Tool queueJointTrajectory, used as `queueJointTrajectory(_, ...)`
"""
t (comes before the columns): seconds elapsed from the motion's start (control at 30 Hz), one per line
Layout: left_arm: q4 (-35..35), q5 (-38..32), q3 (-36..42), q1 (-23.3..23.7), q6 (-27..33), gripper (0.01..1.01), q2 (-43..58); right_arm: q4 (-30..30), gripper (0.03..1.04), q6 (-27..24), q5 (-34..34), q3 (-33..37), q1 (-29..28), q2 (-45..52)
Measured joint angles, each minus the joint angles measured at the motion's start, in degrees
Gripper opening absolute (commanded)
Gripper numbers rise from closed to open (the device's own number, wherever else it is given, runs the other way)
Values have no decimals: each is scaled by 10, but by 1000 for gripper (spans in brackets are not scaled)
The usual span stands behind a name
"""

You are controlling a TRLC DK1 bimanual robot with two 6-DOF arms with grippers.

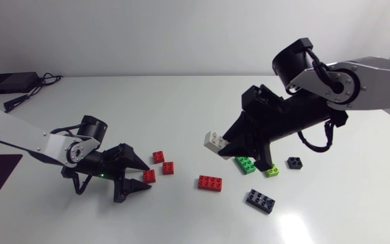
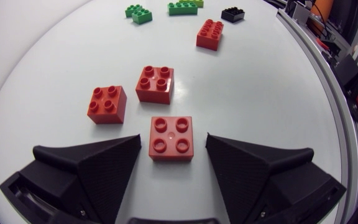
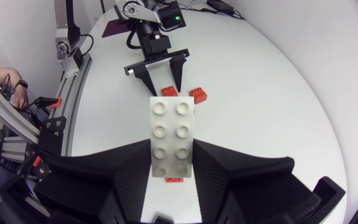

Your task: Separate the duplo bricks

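1. Duplo bricks (image 1: 210, 182) lay loose on the tabletop (image 1: 181, 102); the right end effector (image 1: 225, 146) clamped a white brick (image 1: 214, 140) above it.
2. The left end effector (image 2: 173, 140) gaped around a red brick (image 2: 170, 138), untouched; closing probably came next.

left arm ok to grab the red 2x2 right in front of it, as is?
Probably yes. The left end effector is open, with the red 2x2 brick lying between its fingers and a gap on each side. The nearest other red brick sits ahead of the fingers, apart, so nothing seems to block closing.
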Motion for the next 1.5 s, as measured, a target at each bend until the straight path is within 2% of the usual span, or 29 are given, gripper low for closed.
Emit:
queueJointTrajectory(0.33,-36,-6,0,36,1,790,-43,14,316,0,4,-13,2,9)
queueJointTrajectory(0.6,-50,-28,1,36,12,423,-46,22,316,0,4,-22,2,12)
queueJointTrajectory(0.63,-49,-32,1,33,12,405,-46,26,316,0,4,-25,2,13)
queueJointTrajectory(1.07,-39,-51,30,-25,6,405,-16,30,316,0,4,-31,2,14)
queueJointTrajectory(1.4,-33,-55,55,-23,-7,415,-15,40,316,0,20,-40,2,16)
queueJointTrajectory(1.43,-35,-56,55,-19,-7,446,-22,46,316,0,26,-39,2,19)
queueJointTrajectory(1.5,-40,-56,54,-5,-7,598,-46,49,316,0,39,-38,2,33)
